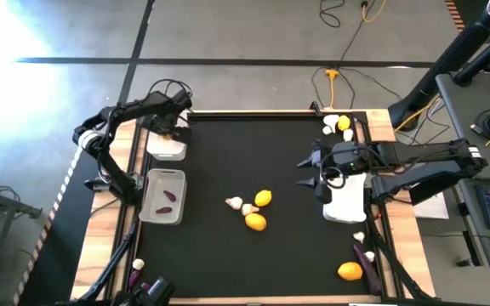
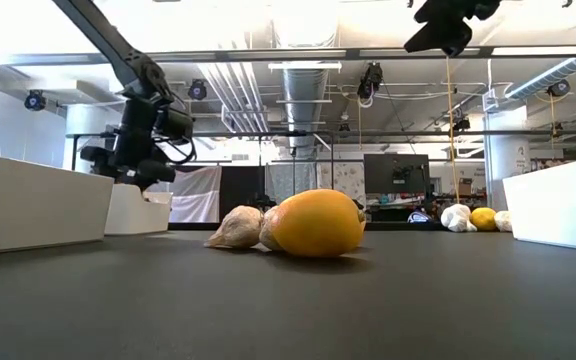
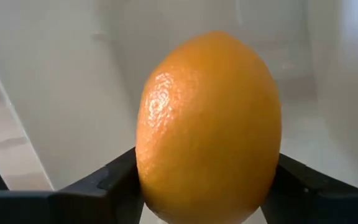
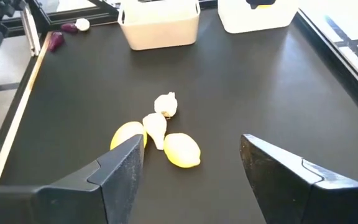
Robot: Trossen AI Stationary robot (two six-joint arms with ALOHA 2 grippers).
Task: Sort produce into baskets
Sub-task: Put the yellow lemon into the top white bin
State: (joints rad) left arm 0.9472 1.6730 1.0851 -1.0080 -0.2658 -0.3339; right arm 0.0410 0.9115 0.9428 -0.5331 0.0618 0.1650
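Note:
My left gripper (image 1: 174, 129) is shut on an orange citrus (image 3: 207, 118) above the far-left white basket (image 1: 167, 150); it also shows in the low view (image 2: 133, 165). My right gripper (image 1: 311, 172) is open and empty, raised beside the right basket (image 1: 347, 208). At the table's middle lie two citrus (image 1: 263, 198) (image 1: 255, 222) and two garlic bulbs (image 1: 235, 202) close together, also in the right wrist view (image 4: 182, 150). The near-left basket (image 1: 153, 208) holds eggplants (image 1: 168, 197). My left gripper pinches the citrus by its two opposite sides (image 3: 143, 168) between its two fingers (image 3: 114, 180). The fruit stands with its long axis upright in the wrist view, lifted clear above the basket's white inside.
A garlic bulb (image 1: 330, 126) and a citrus (image 1: 344, 124) lie at the far right corner. A citrus (image 1: 350, 271), an eggplant (image 1: 364, 253) and a garlic bulb (image 1: 358, 237) lie near the right front edge. A garlic bulb (image 1: 139, 265) lies at the near left.

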